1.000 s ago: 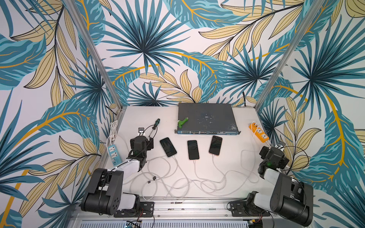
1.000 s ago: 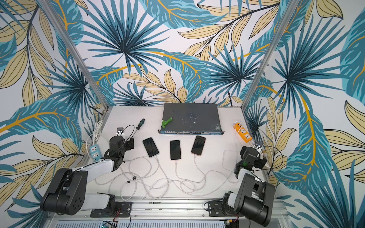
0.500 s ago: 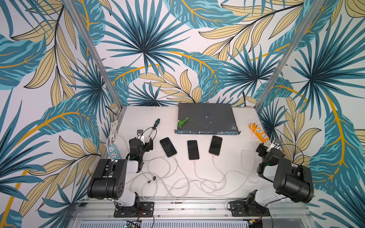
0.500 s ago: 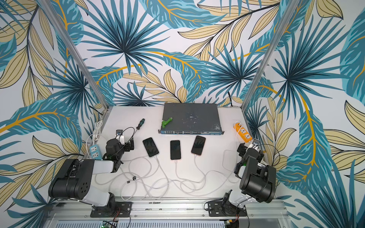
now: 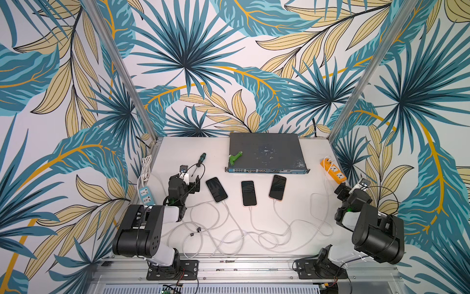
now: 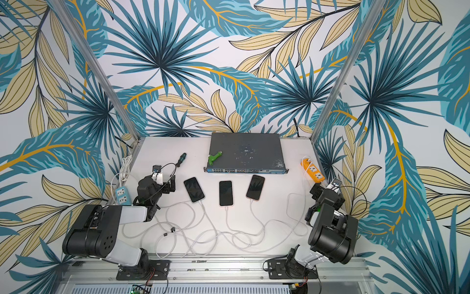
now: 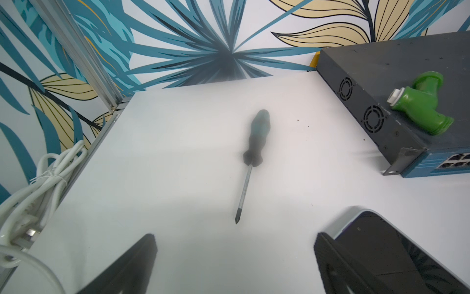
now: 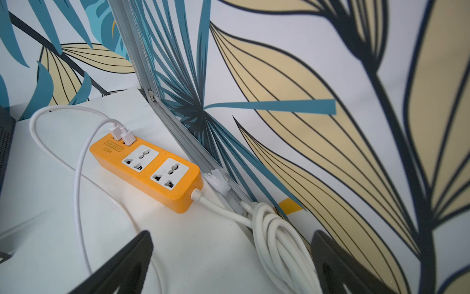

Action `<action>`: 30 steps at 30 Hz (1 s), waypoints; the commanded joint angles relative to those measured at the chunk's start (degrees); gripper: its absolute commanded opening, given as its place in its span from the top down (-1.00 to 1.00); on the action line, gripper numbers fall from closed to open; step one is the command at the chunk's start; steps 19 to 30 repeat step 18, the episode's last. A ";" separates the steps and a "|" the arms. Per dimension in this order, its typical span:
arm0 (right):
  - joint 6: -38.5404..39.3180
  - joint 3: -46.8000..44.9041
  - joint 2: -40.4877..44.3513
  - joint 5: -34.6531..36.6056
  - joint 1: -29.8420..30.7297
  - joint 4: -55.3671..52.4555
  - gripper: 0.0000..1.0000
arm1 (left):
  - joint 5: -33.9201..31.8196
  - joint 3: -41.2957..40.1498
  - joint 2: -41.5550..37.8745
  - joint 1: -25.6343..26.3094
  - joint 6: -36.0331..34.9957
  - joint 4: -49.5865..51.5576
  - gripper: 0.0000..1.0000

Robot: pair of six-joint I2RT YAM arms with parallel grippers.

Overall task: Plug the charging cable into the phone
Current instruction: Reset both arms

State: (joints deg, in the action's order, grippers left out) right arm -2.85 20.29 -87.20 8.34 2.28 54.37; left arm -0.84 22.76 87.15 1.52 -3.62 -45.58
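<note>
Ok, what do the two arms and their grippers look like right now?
Left arm and right arm match: fat black cylindrical joints, white link shells, black base plates on the aluminium rail. Each wrist carries a small white-bracketed camera with a thin black looping cable, plus a green light. Left gripper and right gripper have flat black tapered fingers; the right's show cut-outs.

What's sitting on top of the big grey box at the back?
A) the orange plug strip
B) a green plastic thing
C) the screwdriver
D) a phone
B: the green plastic piece lies on the lid of the grey box, near one front corner, and nothing else rests on that lid.
</note>
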 commanded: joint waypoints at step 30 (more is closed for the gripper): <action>-0.91 0.46 0.54 0.68 -0.17 -0.50 -0.99 | 0.04 1.03 -0.40 0.26 -0.36 -0.11 -1.00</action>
